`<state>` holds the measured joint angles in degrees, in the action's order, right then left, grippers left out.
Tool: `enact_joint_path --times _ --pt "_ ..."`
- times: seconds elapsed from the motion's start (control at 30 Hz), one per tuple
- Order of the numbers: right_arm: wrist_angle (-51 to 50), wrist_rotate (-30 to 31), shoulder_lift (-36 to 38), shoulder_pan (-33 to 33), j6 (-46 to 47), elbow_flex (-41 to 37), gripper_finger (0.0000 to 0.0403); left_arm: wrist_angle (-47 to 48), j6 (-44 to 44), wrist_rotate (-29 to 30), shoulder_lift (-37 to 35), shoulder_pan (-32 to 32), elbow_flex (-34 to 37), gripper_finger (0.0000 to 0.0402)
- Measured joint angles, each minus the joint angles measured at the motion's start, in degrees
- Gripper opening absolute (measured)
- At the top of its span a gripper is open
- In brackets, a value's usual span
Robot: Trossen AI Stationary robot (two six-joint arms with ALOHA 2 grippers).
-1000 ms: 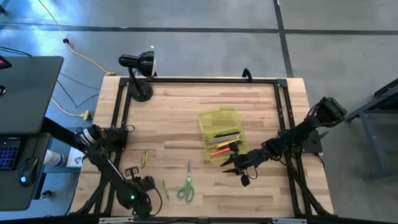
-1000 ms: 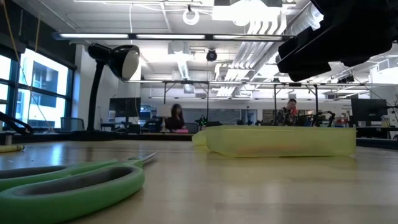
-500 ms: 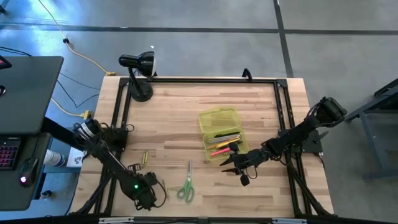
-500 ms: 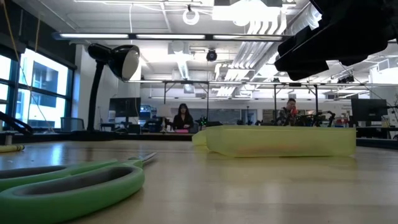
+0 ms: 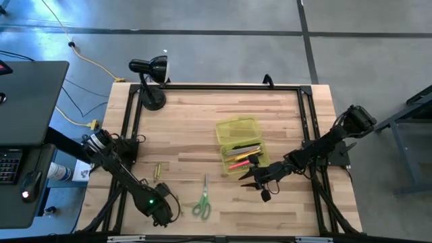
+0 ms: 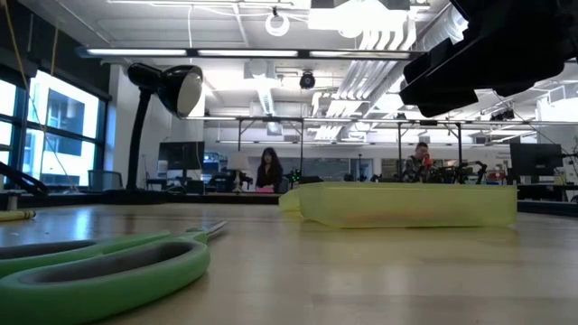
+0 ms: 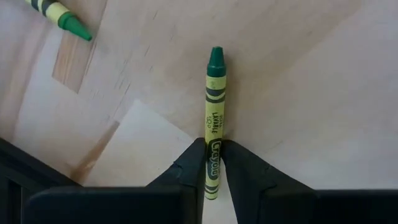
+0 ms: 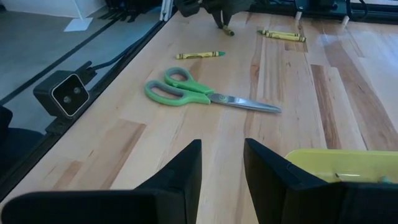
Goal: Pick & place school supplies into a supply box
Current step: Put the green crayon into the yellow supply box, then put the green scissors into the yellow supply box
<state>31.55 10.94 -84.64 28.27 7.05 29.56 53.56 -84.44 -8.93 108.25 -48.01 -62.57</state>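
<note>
Down at the table's front-left corner, your left gripper [image 7: 213, 163] has its fingers pinched on a green crayon [image 7: 213, 118], gripping the lower end while the tip points away over the wood. A second ago the high view had this arm tucked lower at the front edge, farther from the scissors [image 5: 202, 200]; now its wrist [image 5: 159, 206] sits a little nearer them, and the jaws have narrowed onto the crayon. A second green crayon [image 7: 60, 14] lies off to one side on the wood, apart from the held one.

Your right gripper [image 5: 255, 179] has not moved across the three high views: it hovers just beside the front end of the box [image 5: 240, 144], with its fingers [image 8: 185, 168] parted and nothing between them. From its wrist camera you see the scissors [image 8: 199, 93] lying flat, a crayon [image 8: 199, 55] beyond them, and the box's yellow rim [image 8: 348, 163] close by.

The box sits open near the table's middle with pens and a red-pink marker [image 5: 237, 164] inside. More green crayons [image 5: 156, 171] rest on the wood to the left. A lamp [image 5: 150, 75] stands at the back-left corner.

In the low view the scissors [image 6: 99, 266] and box [image 6: 406, 204] are unchanged; a person [image 6: 268, 170] far behind has shifted slightly rightward.
</note>
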Motion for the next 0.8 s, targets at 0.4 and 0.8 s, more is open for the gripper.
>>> enact_joint_path --times 0.4,0.8 --pt "0.0 -0.2 0.0 0.0 0.0 0.0 0.0099 -1.2 -3.3 21.0 0.8 0.1 -8.4 0.0031" --pt "0.2 0.5 0.0 1.5 0.7 0.0 0.0099 -3.5 2.1 47.9 0.5 11.7 -15.2 0.0018"
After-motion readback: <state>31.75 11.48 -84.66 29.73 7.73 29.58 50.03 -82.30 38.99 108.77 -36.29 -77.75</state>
